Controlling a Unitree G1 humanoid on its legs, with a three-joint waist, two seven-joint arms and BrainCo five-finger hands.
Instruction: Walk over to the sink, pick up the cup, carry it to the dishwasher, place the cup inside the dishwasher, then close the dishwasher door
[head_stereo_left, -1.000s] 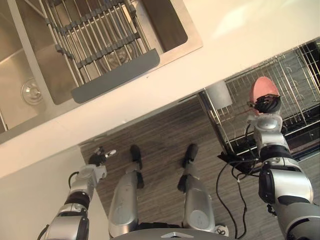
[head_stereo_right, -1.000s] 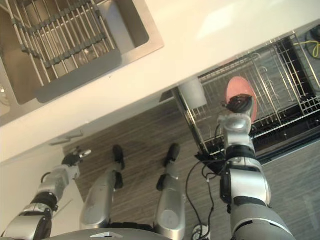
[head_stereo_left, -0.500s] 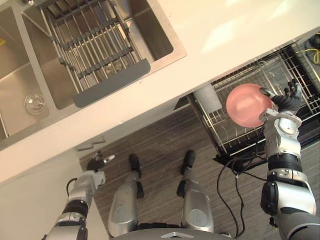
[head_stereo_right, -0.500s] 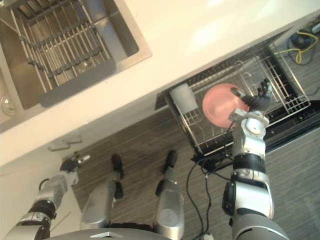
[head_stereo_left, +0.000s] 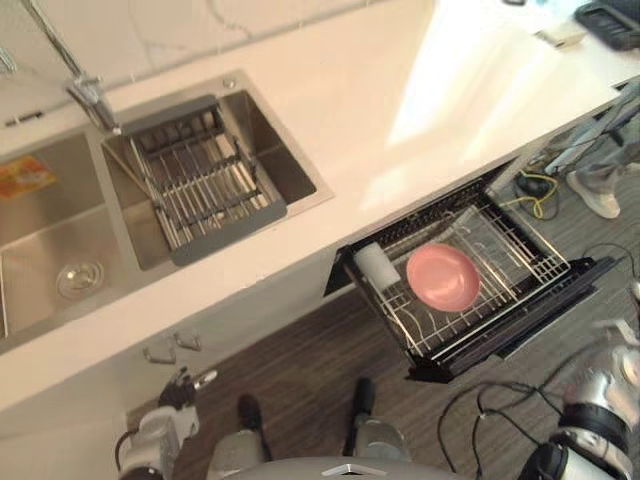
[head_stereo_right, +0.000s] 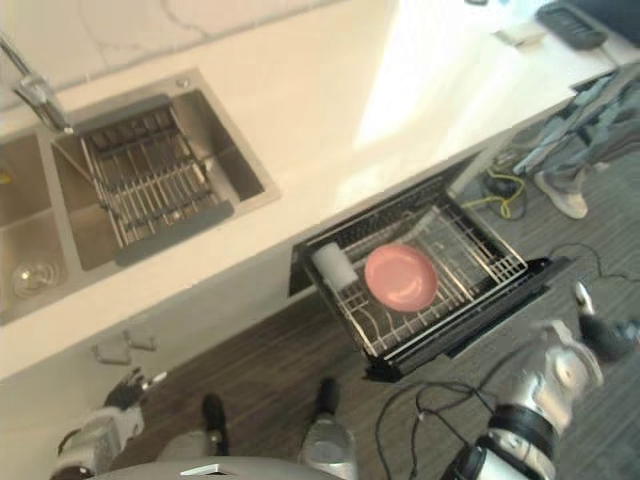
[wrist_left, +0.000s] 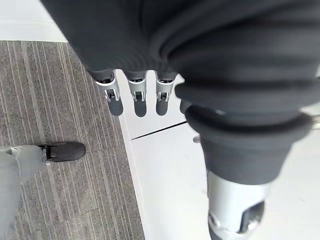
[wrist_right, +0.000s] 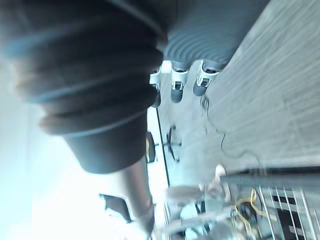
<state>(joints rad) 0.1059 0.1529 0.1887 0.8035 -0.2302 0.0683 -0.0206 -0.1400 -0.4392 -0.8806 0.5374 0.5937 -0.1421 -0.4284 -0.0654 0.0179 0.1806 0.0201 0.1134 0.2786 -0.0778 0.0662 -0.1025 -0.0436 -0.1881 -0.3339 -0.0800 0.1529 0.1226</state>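
right hand (wrist_right: 178, 86) — fingers straight, empty — apart from pink bowl (head_stereo_left: 443, 277)

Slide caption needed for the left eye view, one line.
Pink dish rests in the pulled-out dishwasher rack next to a pale cup, dishwasher door open below the white counter.

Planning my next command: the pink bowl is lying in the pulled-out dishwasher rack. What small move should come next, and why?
Probably swing the right hand to the front edge of the dishwasher door to start pushing it shut. The pink bowl rests in the rack untouched, the right hand is open and empty off to its right, and the door stands out from the counter.
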